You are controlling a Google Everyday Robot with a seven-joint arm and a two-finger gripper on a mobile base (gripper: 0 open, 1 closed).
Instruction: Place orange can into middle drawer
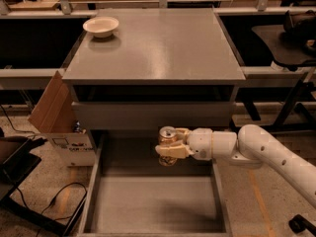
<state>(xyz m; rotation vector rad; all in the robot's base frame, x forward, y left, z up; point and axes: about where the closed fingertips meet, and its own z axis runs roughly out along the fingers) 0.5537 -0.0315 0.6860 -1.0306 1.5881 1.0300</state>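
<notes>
Gripper (173, 151) comes in from the right, fingers closed around the orange can (167, 134). The can is upright with its silver top up, above the rear of the open middle drawer (153, 201). The side grasp probably lets it go down standing on the bare floor.

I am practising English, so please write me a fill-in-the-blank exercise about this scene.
1. The pincer is ____ on the orange can.
2. The middle drawer beneath the can stands ____, its floor bare.
3. The white bowl sits at the cabinet top's far ____ corner.
Missing words: shut; open; left.
</notes>
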